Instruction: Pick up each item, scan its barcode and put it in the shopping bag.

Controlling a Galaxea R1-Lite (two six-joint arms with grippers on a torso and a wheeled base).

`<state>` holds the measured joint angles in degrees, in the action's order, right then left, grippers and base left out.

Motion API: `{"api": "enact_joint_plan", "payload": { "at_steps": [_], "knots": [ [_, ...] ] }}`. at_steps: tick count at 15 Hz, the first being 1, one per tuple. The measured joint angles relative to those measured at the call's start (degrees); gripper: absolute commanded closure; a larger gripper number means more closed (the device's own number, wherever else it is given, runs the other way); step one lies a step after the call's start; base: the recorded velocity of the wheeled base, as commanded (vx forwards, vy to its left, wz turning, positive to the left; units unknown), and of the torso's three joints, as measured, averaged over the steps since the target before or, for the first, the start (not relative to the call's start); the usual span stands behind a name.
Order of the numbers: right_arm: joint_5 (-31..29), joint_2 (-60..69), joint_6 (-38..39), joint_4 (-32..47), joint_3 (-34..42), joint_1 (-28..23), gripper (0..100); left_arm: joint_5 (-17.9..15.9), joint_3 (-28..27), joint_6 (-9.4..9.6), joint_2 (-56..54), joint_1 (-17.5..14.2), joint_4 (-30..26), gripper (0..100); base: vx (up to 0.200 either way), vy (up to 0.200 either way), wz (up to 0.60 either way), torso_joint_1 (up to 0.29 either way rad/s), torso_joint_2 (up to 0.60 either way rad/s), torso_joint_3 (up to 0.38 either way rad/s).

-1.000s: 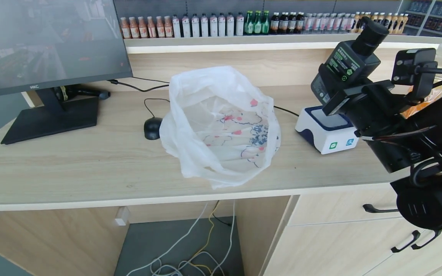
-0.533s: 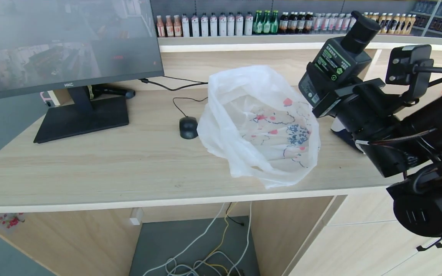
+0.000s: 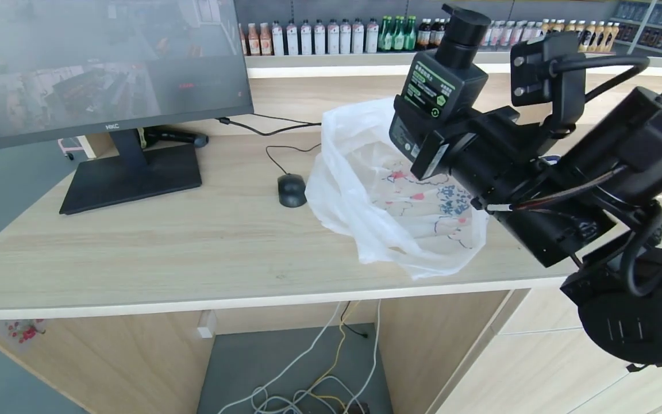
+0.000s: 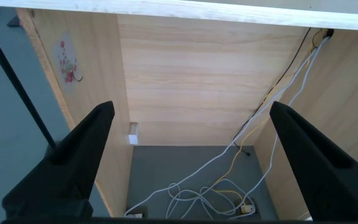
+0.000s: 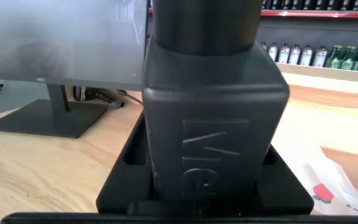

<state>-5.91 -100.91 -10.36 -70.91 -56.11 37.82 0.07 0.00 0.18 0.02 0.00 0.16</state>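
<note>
Right pincer [image 3: 443,141] pinching a dark bottle [image 3: 431,92] by its lower body, bottle tilted, cap up, held over the white shopping bag [image 3: 360,195] on the worktop [image 3: 193,247], left pincer [image 4: 191,165] spread, low beside the worktop's underside.

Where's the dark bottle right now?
In the head view, the right hand holds the dark bottle raised, by the white shopping bag's right side.

The right arm [image 3: 572,195] is boxy matte black with a silver-screwed camera bracket [image 3: 543,69], looping black cables [image 3: 612,60] and a slotted round joint [image 3: 630,330]; the left gripper [image 4: 191,107] has black wedge fingers [image 4: 73,168].
</note>
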Motion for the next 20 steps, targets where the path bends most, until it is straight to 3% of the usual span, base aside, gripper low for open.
{"api": "enact_joint_plan", "payload": {
  "at_steps": [4,7,20],
  "knots": [
    [-0.1,-2.7,0.1,10.4,-11.6,1.1,100,0.0,0.0,0.0,0.0,0.0,0.0,0,0.0,0.0,0.0,0.0,0.0,0.0],
    [-0.2,-7.0,0.2,12.7,-16.5,1.2,100,0.0,0.0,-0.02,0.0,0.0,0.0,0,0.0,0.0,0.0,0.0,0.0,0.0],
    [2.2,-16.9,3.0,11.8,-18.0,-2.9,100,0.0,0.0,0.0,0.0,0.0,0.0,0,0.0,0.0,0.0,0.0,0.0,0.0]
  ]
}}
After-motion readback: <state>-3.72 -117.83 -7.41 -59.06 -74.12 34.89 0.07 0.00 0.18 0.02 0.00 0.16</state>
